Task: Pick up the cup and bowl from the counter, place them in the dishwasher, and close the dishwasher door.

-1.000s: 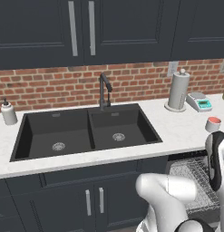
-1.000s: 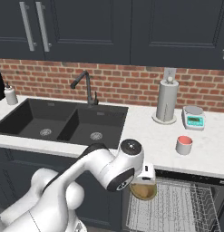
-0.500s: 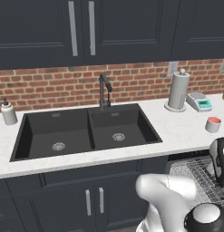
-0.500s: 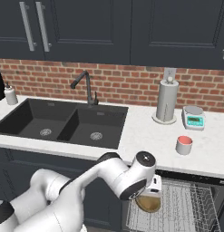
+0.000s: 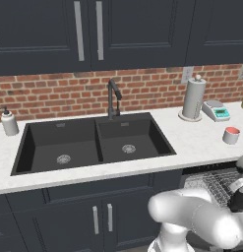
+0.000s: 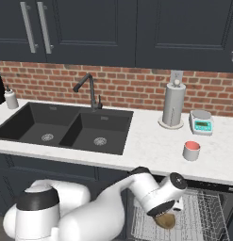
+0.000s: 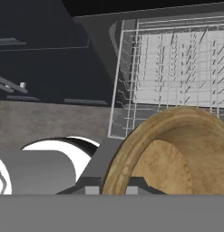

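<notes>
Hand (image 6: 169, 217) closed narrowly on the rim of the small tan-brown wooden-looking bowl (image 7: 170, 156), which hangs tilted, its hollow facing the hand camera, just above the silver wire rack (image 7: 177, 68) of the open dishwasher (image 6: 217, 207). Judged rigid and light; the smooth curved wall could slip, so a rim pinch is the sound hold. Beyond, the small pale grey-white cup with a red top (image 6: 191, 150) stands upright on the white speckled bench (image 6: 146, 146), near the front edge. It looks light and stiff; grip across the body below the top. Farther back stand a paper-towel roll (image 6: 173, 104) and a small scale (image 6: 201, 122).
</notes>
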